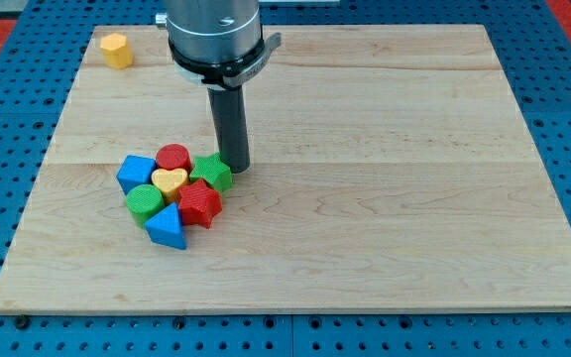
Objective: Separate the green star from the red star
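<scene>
My tip [234, 167], a plain rod with no fingers to spread or pinch, stands touching the right edge of the green star [211, 172] on the wooden board [385, 198]. The green star sits at the cluster's far right, touching the red star [200, 204] just nearer and left. A yellow heart [170, 181] lies left of the green star.

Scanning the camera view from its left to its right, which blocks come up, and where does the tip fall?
Yellow block → blue block → green round block → red star → green star → my tip, touching the green star's right side.
</scene>
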Robot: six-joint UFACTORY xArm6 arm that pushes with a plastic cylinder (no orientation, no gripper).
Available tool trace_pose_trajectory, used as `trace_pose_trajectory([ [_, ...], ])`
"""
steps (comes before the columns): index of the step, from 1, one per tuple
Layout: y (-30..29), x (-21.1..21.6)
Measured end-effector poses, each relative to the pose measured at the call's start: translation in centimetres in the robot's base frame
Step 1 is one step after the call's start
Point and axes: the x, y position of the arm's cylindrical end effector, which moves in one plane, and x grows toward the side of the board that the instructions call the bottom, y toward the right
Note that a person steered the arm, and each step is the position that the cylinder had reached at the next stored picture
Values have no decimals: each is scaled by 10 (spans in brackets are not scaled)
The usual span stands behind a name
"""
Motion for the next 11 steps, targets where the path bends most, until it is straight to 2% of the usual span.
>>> trace_pose_trajectory([
  [2, 0, 2],
  [3, 53, 4],
  [4, 75, 73],
  [5, 38, 117],
  [7, 27, 11],
  [9, -72, 13],
  [10, -62, 13],
  [11, -82, 25],
])
